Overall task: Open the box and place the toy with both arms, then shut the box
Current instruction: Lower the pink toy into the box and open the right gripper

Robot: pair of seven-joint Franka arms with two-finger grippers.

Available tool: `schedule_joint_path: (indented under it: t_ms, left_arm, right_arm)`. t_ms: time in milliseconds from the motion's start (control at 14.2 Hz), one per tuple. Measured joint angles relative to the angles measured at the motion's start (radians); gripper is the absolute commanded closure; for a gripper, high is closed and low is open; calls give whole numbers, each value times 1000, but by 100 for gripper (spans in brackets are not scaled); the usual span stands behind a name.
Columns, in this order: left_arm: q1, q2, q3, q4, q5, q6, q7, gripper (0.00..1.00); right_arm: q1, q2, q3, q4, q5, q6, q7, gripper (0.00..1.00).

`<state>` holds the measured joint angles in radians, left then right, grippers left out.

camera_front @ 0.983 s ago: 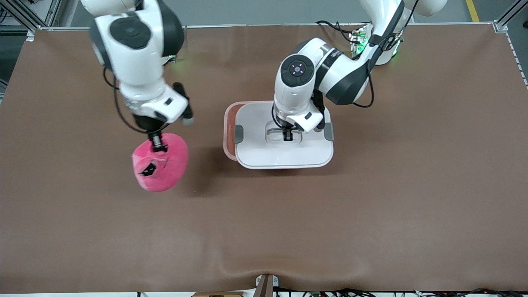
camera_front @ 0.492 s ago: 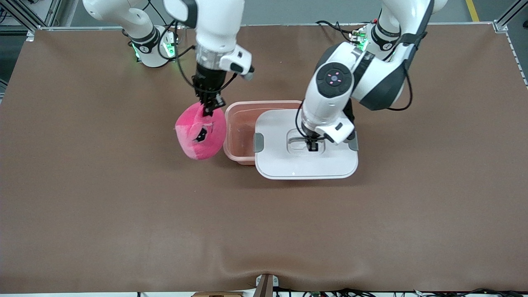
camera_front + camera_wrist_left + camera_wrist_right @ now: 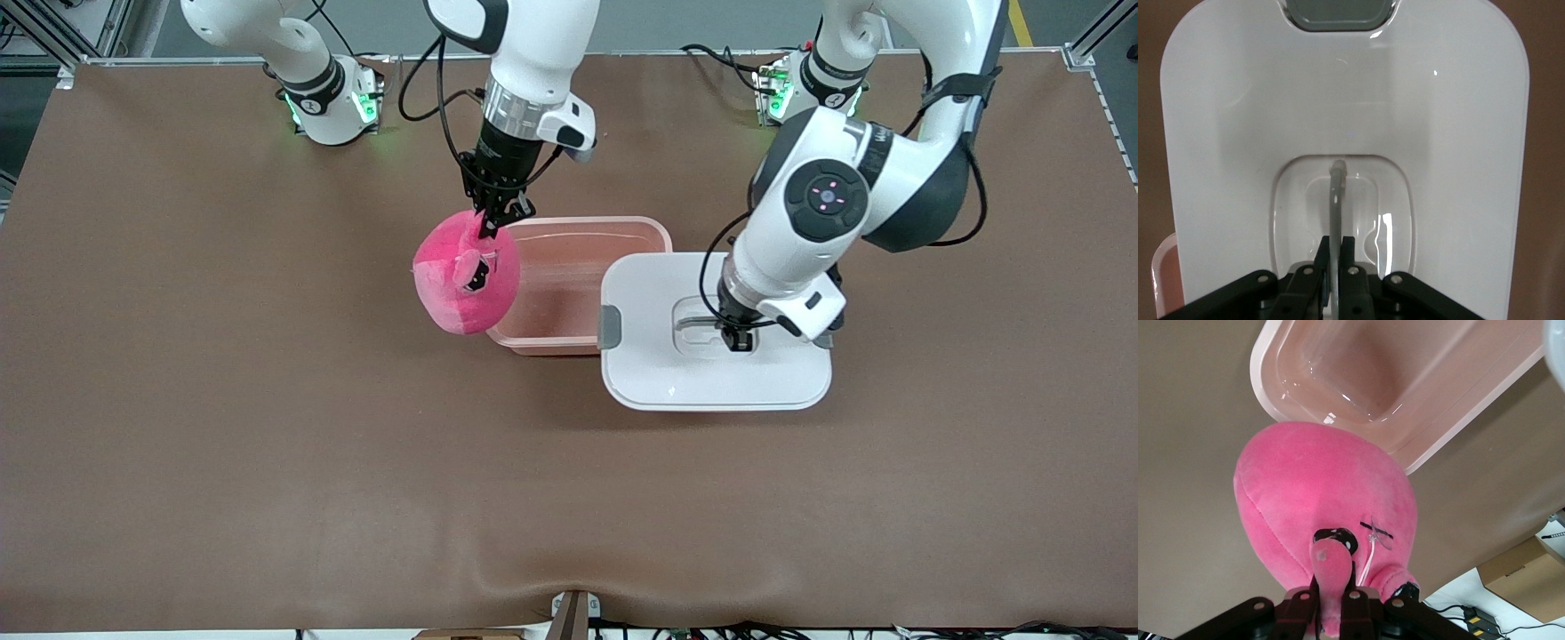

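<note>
Two arms share the work, and we see each with its fingers closed on something. The toy [image 3: 466, 283] is a round hot-pink plush with a lighter pink patch and a small dark eye mark; it hangs from the right gripper [image 3: 491, 227], which pinches a soft nub at its top, just left of the frame's centre and over the box's end toward the right arm. In the right wrist view the toy [image 3: 1328, 520] fills the middle, with a clear plastic tag loop by its eye and the open tub's corner above it.

We find the box [image 3: 578, 284] at centre frame: a pale pink, translucent tub, open. Its white lid [image 3: 716, 378], rounded at the corners with a grey side clip, sits right of centre, overlapping the tub's end toward the left arm. The left gripper [image 3: 738, 338] is clamped on the thin grey handle [image 3: 1336, 200] in the lid's recessed well.

We see a brown cloth table [image 3: 267, 462] filling the frame, rippled along its lower edge. Green lights glow at both arm bases along the top edge, and cables [image 3: 711, 629] trail at the bottom edge. We read no writing anywhere.
</note>
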<state>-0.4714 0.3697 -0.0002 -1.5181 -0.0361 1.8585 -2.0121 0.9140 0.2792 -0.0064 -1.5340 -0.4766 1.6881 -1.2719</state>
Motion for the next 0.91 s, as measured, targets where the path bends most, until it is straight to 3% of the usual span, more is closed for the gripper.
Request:
schedule_joint_path:
  t_ms: [421, 492, 562, 632, 913]
  left_arm:
    - [62, 0, 1, -1, 20, -1, 81, 100]
    - [78, 0, 1, -1, 20, -1, 105, 100]
    - [93, 0, 1, -1, 20, -1, 126, 100]
    - [105, 0, 0, -1, 20, -1, 144, 100]
    - [130, 0, 1, -3, 20, -5, 188, 100]
  right_arm:
    - [73, 63, 0, 17, 0, -5, 68, 99]
    - [83, 74, 0, 19, 0, -5, 81, 84]
    - [92, 83, 0, 22, 0, -5, 91, 52]
    - [98, 90, 0, 26, 0, -5, 101, 1]
    - [113, 113, 0, 41, 0, -7, 166, 0]
